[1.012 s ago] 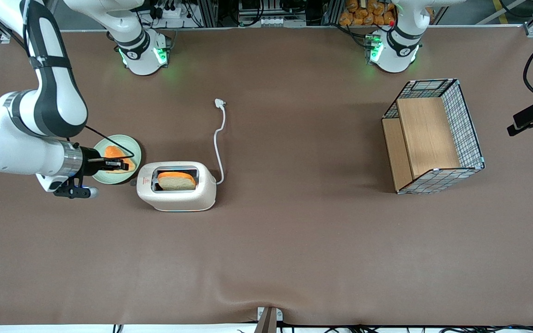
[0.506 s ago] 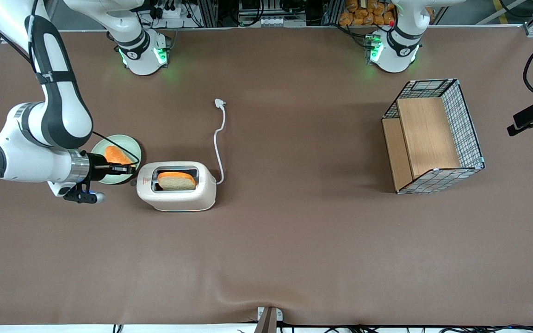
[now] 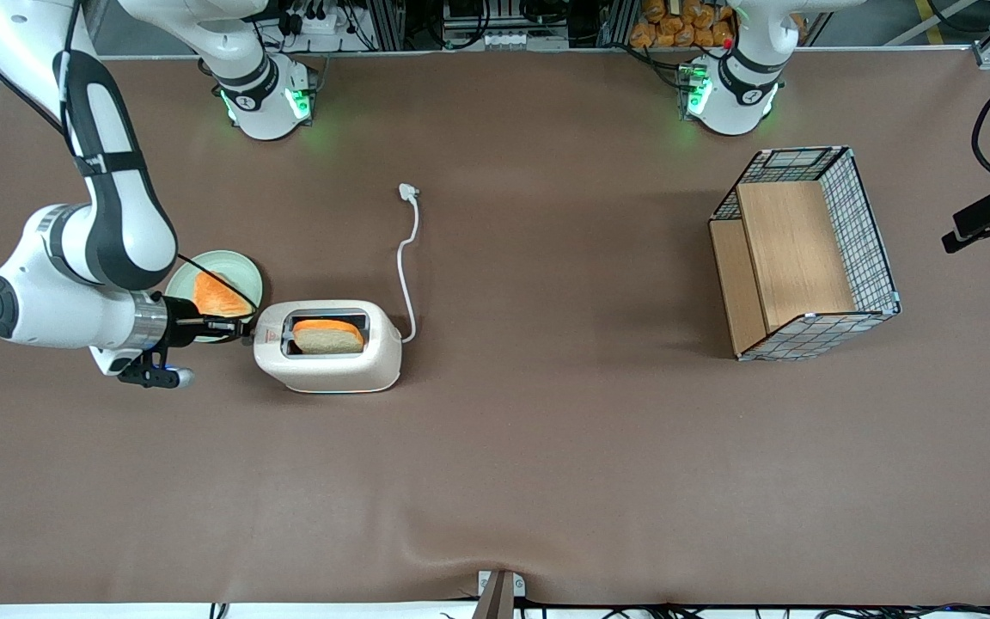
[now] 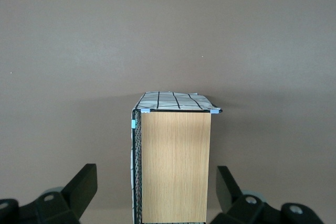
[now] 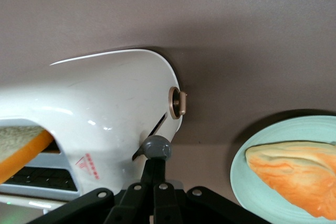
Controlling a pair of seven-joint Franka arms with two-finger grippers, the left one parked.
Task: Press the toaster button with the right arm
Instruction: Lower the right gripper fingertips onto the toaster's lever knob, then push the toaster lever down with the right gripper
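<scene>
Your wrist view shows the gripper [image 5: 153, 174] clenched, tips on the toaster button [image 5: 156, 148] at the toaster's [image 3: 327, 346] narrow end beside the green plate [image 3: 241, 268]; front view also shows that contact.

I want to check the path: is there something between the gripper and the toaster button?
Nothing visible. The gripper, fingers shut, already sits on the toaster button at the toaster's narrow end. The plate with bread lies beside it.

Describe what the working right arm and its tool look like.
The right arm is bulky, glossy white, with rounded joints, black bands, a silver wrist ring and a thin black cable. Its slim black tool, at the toaster's narrow end, has fingers closed together.
</scene>
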